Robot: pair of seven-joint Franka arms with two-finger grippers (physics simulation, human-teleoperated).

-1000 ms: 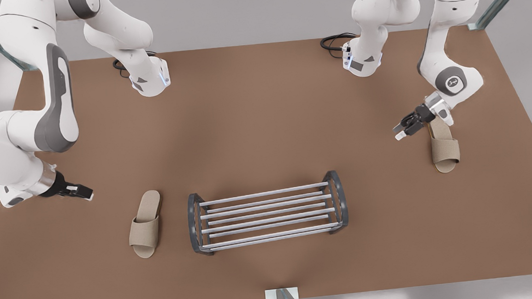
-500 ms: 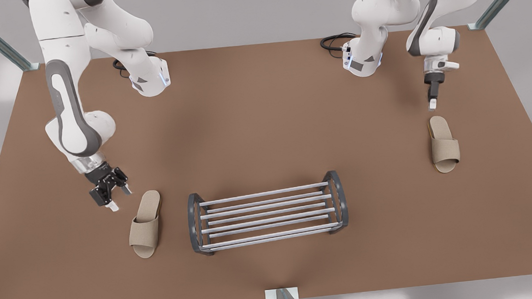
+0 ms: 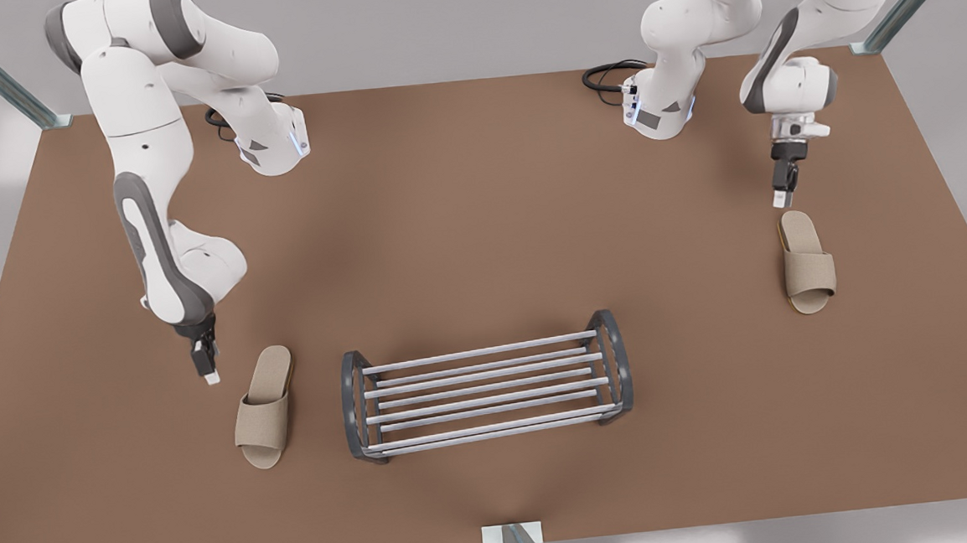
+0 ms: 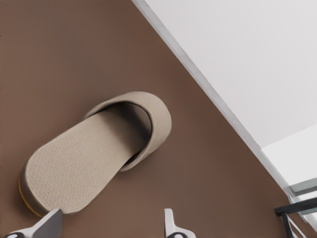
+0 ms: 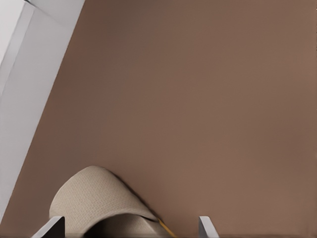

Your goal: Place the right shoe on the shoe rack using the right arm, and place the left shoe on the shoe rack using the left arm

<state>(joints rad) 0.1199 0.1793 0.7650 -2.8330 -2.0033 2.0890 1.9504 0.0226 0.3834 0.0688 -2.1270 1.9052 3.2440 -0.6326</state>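
Two tan fabric slippers lie on the brown table. One slipper (image 3: 264,411) (image 4: 99,153) lies just off the front view's left end of the shoe rack (image 3: 480,351) (image 4: 297,208), a low dark-grey frame with silver bars. My right gripper (image 3: 207,374) (image 4: 109,225) hangs open beside that slipper's heel, on the side away from the rack, holding nothing. The other slipper (image 3: 807,264) (image 5: 94,198) lies far off at the front view's right. My left gripper (image 3: 782,197) (image 5: 129,227) points down just behind its heel, open, with a rounded end of the slipper between the fingertips.
The arm bases (image 3: 270,146) (image 3: 658,110) with black cables stand at the table's back. The table's side edge (image 3: 938,160) runs close to the slipper at the front view's right. A small bracket (image 3: 512,538) sits at the front edge.
The right arm swung in from the table's edge to the heel of the slipper by the rack and turned its gripper downward. The left gripper moved from beside its slipper to behind the heel.
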